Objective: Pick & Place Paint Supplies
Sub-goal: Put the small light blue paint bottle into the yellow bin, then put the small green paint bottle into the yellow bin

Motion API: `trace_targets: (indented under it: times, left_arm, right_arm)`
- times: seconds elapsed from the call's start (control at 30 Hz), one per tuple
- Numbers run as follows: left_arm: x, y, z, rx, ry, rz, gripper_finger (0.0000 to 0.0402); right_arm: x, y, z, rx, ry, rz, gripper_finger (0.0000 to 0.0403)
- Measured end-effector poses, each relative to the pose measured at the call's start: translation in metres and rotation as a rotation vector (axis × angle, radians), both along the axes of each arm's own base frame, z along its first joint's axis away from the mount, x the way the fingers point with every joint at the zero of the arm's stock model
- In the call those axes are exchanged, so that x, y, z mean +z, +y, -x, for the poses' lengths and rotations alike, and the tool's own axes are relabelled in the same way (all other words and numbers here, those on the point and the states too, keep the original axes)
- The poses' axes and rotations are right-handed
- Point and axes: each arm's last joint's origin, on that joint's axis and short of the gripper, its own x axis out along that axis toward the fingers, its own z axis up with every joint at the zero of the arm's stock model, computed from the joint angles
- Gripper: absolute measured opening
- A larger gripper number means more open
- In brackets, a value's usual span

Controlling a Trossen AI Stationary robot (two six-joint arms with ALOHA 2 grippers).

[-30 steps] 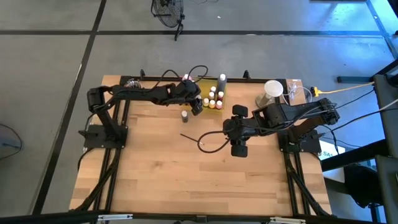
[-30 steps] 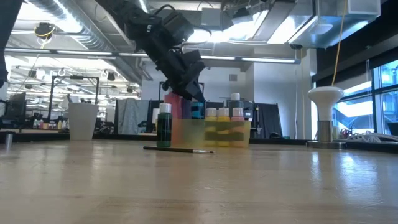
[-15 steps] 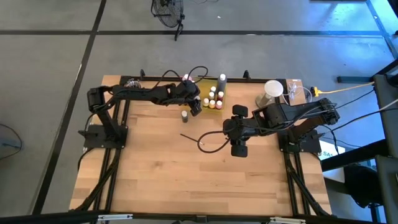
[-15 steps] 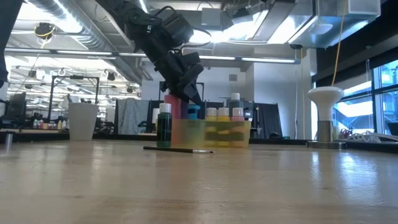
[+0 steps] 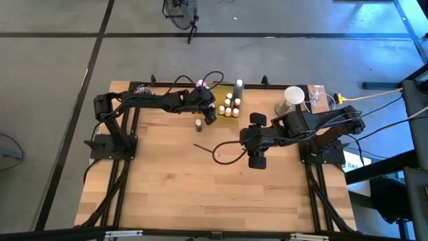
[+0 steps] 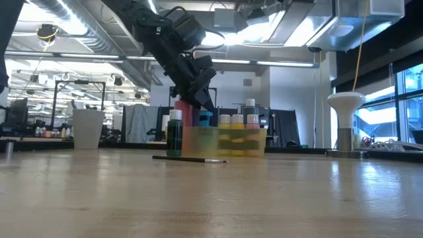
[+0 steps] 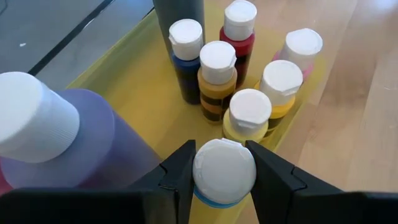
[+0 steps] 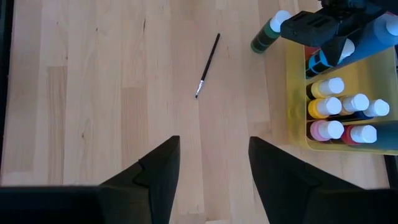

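Observation:
A translucent yellow tray (image 5: 232,114) at the table's far middle holds several small white-capped paint bottles (image 7: 247,115), a tall purple bottle (image 7: 93,140) and a tall grey one (image 7: 179,12). My left gripper (image 7: 224,180) is shut on a small blue paint bottle (image 8: 318,62) at the tray's left end. A green bottle (image 5: 198,124) stands on its base on the table just before the tray. A thin dark brush (image 8: 207,65) lies flat on the wood nearby. My right gripper (image 8: 214,180) hovers open above the table's middle, with nothing between its fingers. My left gripper pinches the blue bottle's white cap (image 7: 224,169) between its two fingers (image 7: 180,174), one on each side. The fingers slant down from the table's left. The bottle hangs upright over the tray's left end (image 6: 209,119); the tray wall hides its base.
A pale cup (image 5: 293,97) stands at the far right and a white cup (image 6: 88,129) at the far left. A dark cable (image 5: 229,155) loops in the air beside my right arm. Bare wood spreads over the table's near half (image 5: 214,194).

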Motion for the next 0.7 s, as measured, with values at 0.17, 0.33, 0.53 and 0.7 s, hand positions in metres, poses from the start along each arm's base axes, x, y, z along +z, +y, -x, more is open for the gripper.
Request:
trace_targets:
  times: [0.17, 0.33, 0.53, 0.7]
  left_arm:
    - [0.000, 0.000, 0.000, -0.003, -0.001, 0.004, 0.0157]
    - [0.000, 0.000, 0.000, -0.003, 0.001, 0.004, 0.0156]
    - [0.000, 0.000, -0.001, -0.003, -0.008, 0.001, 0.0142]
    - [0.014, -0.004, -0.003, -0.033, -0.034, -0.019, 0.0138]
  right_arm:
    - [0.000, 0.000, 0.000, 0.000, 0.000, 0.000, 0.0193]
    - [0.000, 0.000, 0.000, 0.001, 0.000, 0.000, 0.0193]
    - [0.000, 0.000, 0.000, 0.000, 0.001, 0.000, 0.0193]
    - [0.000, 0.000, 0.000, 0.000, 0.001, -0.001, 0.0193]
